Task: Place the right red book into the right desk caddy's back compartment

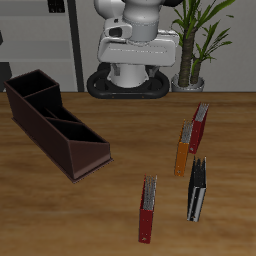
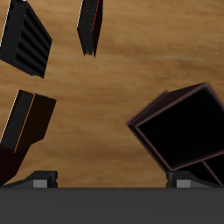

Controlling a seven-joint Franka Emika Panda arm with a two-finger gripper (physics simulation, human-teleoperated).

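Claw [image 2: 112, 179] gapes wide, gripping nothing. The right red book [image 1: 148, 208] stands upright on the counter [image 1: 100, 215], well beyond the claw; the right desk caddy [image 1: 55, 125] sits closer. Risk: grabbing the darker red book [image 1: 200, 125] instead, or that slim spine slipping free.

High front view, wrist looking down
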